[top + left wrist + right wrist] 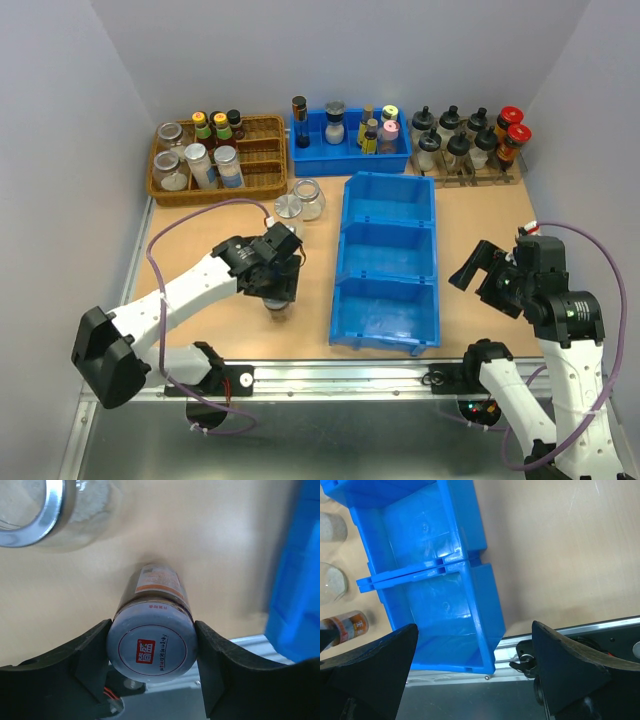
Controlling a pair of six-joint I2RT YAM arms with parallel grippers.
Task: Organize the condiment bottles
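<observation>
The left arm reaches from its base at the near left corner, running right and away over the desk (pixel 200 255), with its wrist bent down. The left claw (pixel 276 292) is closed to the width of a lid: both fingers press the sides of the dark jar (pixel 151 649), at its silver top with the red-and-white label. This jar is held a little above the desk, just left of the nearest compartment of the blue bin (pixel 437 262). Farther back, two clear jars (pixel 301 202) stand side by side, touching or nearly so, beside the bin's far left corner. The right arm rises from the near right corner, its wrist turned left toward the bin. The right claw (pixel 478 272) hangs above the desk with its fingers spread wide, holding nothing.
</observation>
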